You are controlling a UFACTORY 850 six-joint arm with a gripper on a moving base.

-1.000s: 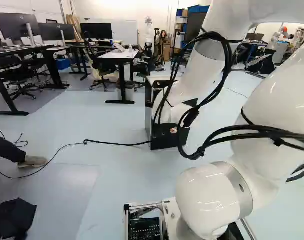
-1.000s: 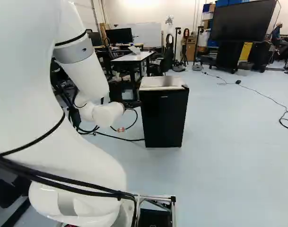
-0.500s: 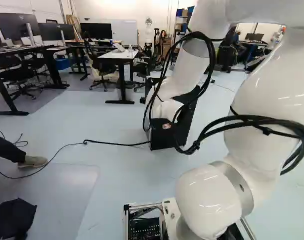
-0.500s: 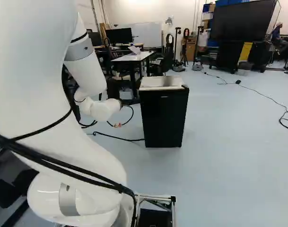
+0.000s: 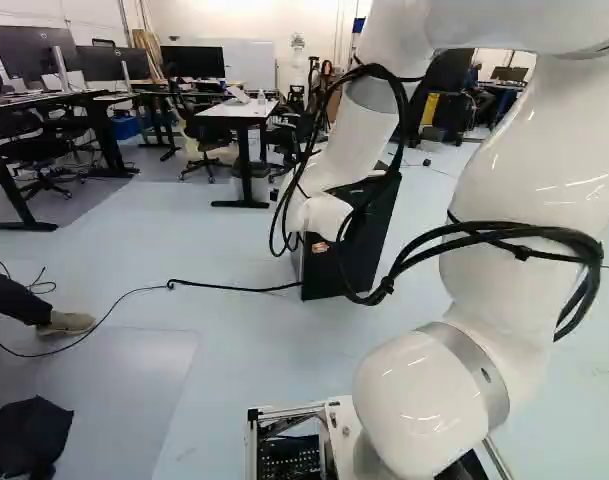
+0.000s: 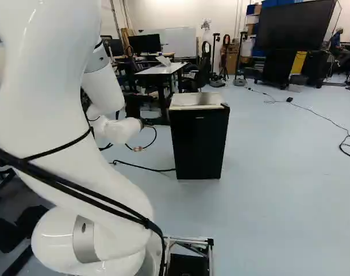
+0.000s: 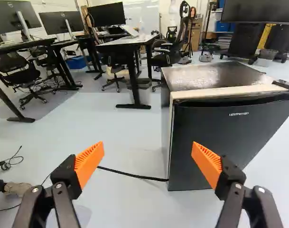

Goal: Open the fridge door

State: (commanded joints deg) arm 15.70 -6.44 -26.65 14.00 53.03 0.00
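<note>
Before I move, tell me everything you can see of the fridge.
The fridge is small and boxy, upright on the pale floor. Its black door looks shut, with small lettering below a dark recess along its upper edge. The top is shiny, with pale front trim and a black fitting at one front corner. A black cord runs to its foot. The open gripper isn't gripping it.
</note>
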